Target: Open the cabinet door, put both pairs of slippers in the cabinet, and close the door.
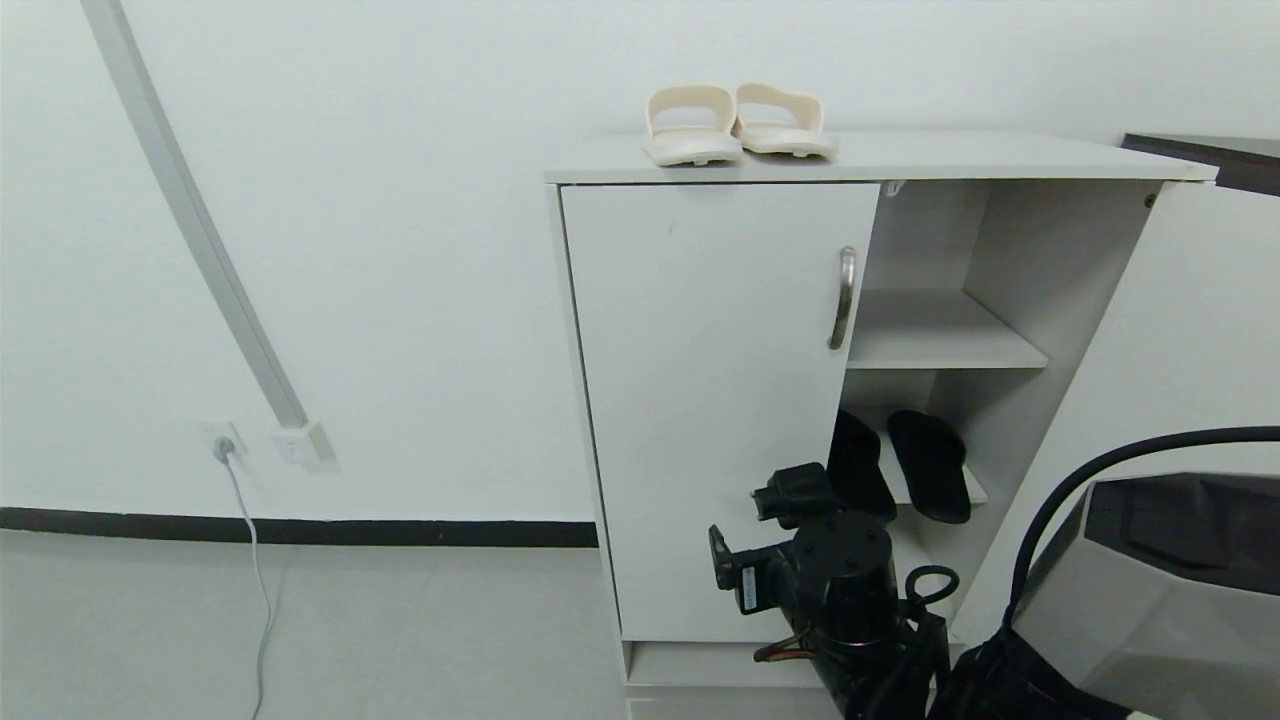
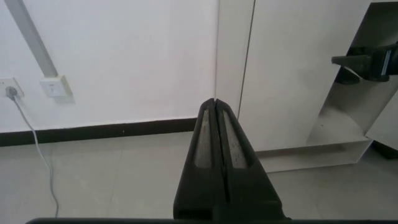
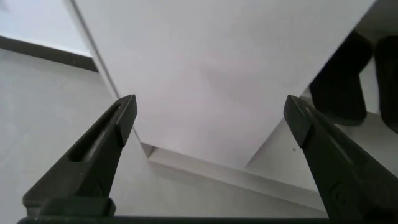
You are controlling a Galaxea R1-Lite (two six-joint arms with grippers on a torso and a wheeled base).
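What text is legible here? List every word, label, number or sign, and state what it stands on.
No text can be read in any view.
cabinet and its closed door: plain white, no print.
beige slippers and black slippers: no visible marking.
wall socket: no legible marks.
pale sticker on the robot's arm: too small to read.
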